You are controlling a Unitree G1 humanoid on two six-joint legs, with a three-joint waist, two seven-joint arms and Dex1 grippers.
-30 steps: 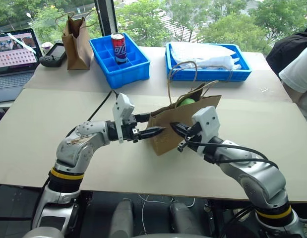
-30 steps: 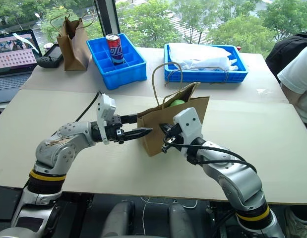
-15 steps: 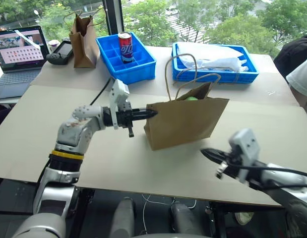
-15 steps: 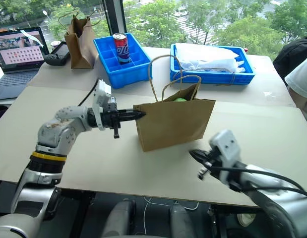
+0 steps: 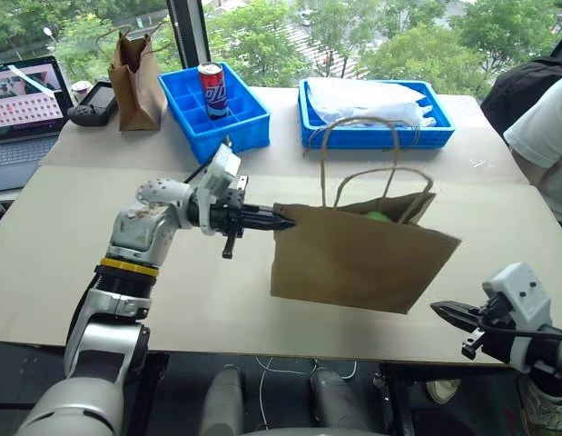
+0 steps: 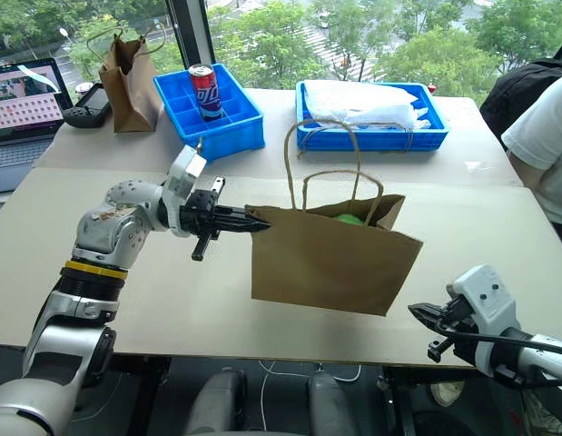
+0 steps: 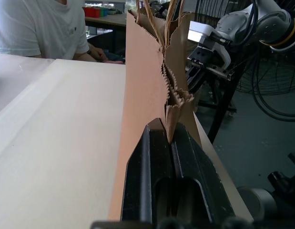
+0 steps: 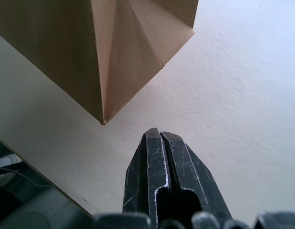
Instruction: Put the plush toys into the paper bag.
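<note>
A: On the pale tabletop (image 5: 99,227), where does the paper bag (image 5: 358,259) sit?

B: Near the front edge, around the middle. Its mouth is open and its 2 cord handles (image 5: 353,150) stand up in loops. It looks tilted, with the left end a bit raised.

A: What has hold of it?

B: The left tool (image 5: 282,219). It points level toward the right, and its 2 black fingers are pressed together on the bag's upper left corner. In the left wrist view the serrated paper edge (image 7: 173,102) runs straight in between the fingers.

A: And the right tool (image 5: 441,311)?

B: It hangs low by the front edge of the tabletop, just off the bag's lower right corner and apart from it. Its fingers are pressed together with nothing between them.

A: Where are the plush toys?

B: The lime-green toy (image 5: 378,216) shows just inside the bag's mouth, toward the right. I cannot make out a red one.

A: Anything else behind?

B: 2 blue trays: the left blue tray (image 5: 217,127) holds a red can (image 5: 211,89), and the right blue tray (image 5: 376,134) holds white bags (image 5: 371,100). A narrow darker bag (image 5: 135,82) and a laptop (image 5: 26,109) sit far left.
</note>
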